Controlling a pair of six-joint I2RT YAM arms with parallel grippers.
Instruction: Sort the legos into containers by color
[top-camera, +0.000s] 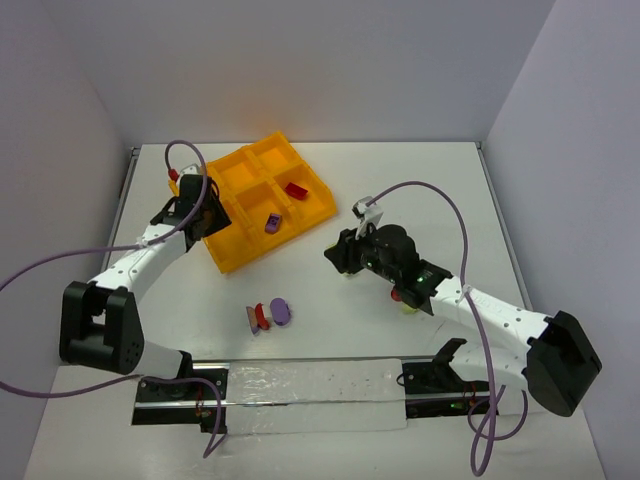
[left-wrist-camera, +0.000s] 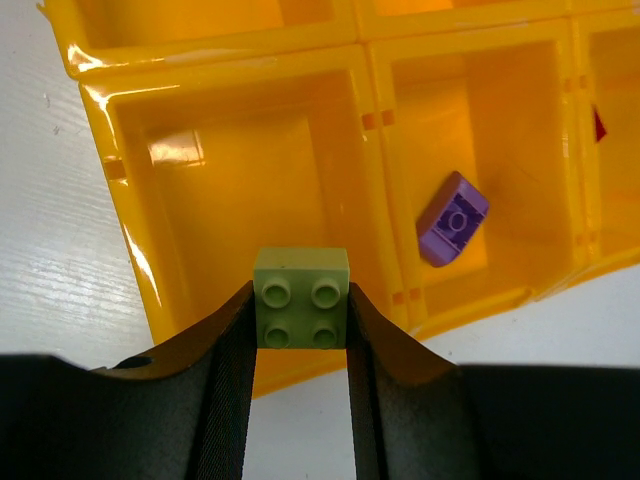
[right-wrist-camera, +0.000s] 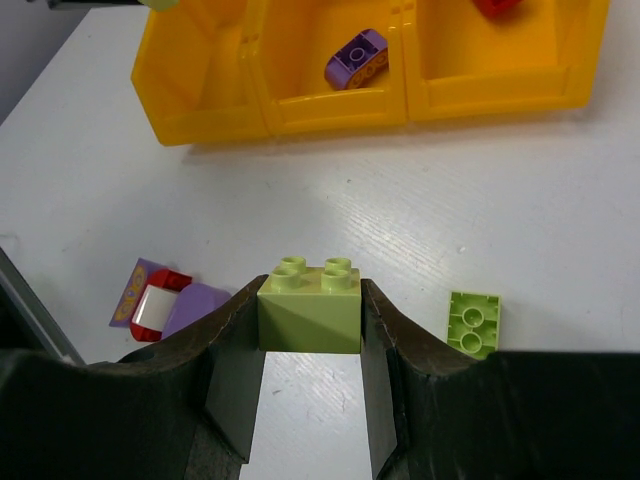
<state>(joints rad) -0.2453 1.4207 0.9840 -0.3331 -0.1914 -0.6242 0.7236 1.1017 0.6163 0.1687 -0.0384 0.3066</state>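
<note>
Nearest the arm bases, unsorted on the white table (top-camera: 350, 330): a loose cluster of purple and red plastic pieces (top-camera: 268, 315), well apart from both grippers.

Just beyond, to the right: the right gripper (right-wrist-camera: 310, 325), pressed onto a small yellow-green studded plastic brick (right-wrist-camera: 310, 303), studs up, well short of the tray. Beside it on the table, loose: a second yellow-green studded brick (right-wrist-camera: 473, 322), not gripped.

Farther back on the left: the left gripper (left-wrist-camera: 301, 322), pinching another yellow-green four-stud brick (left-wrist-camera: 301, 298) between its fingers. Poised over the near edge of a corner cell of the orange-yellow six-cell plastic tray (left-wrist-camera: 230, 82); nothing seen in that cell.

Already sorted, deeper in the tray: one purple studded brick (left-wrist-camera: 452, 218) in the neighbouring cell, one red brick (top-camera: 295, 189) in the cell after that. Back-row cells apparently bare.

Judged early-to-middle stage: two bricks binned, two in hand. Left to do: two green pieces and a red one loose, and the cluster to be sorted. Likely next for the left: release into the cell below.
</note>
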